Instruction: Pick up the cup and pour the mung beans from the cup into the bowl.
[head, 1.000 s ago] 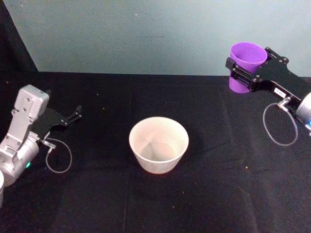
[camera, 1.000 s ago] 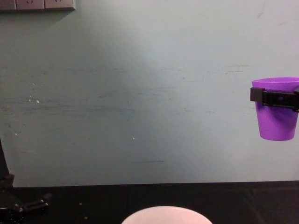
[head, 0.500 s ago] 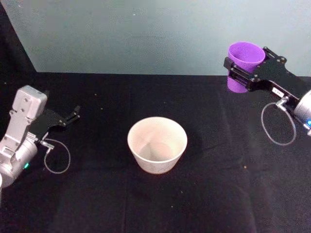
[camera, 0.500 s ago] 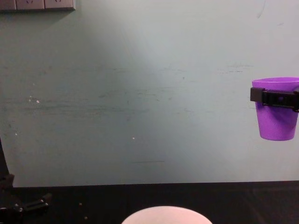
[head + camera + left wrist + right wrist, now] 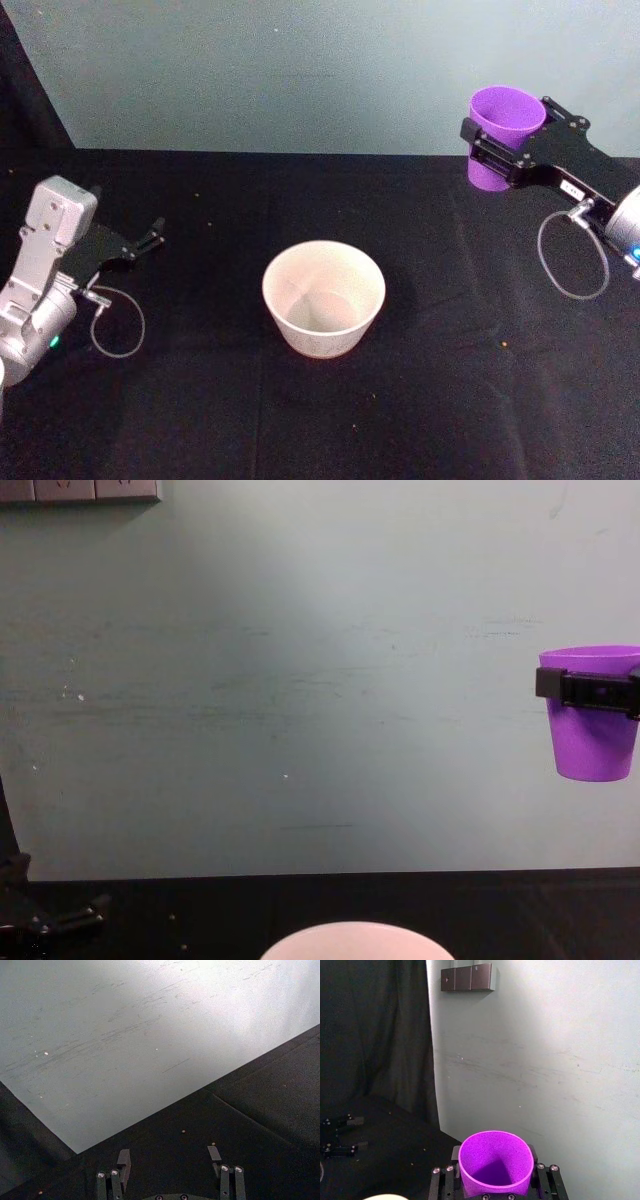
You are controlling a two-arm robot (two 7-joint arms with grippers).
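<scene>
Right gripper [image 5: 515, 132] holding cup [image 5: 592, 742] aloft, bowl [image 5: 325, 335] apart

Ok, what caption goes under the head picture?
Right tool holds purple cup upright, aloft right of the bowl; left tool parked.

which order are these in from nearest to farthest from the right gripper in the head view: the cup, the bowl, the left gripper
1. The cup: clamped in the right gripper itself, raised at the far right.
2. The bowl: in the middle, off to that gripper's left and nearer the robot.
3. The left gripper: open, low at the far left, beyond the bowl.
</scene>
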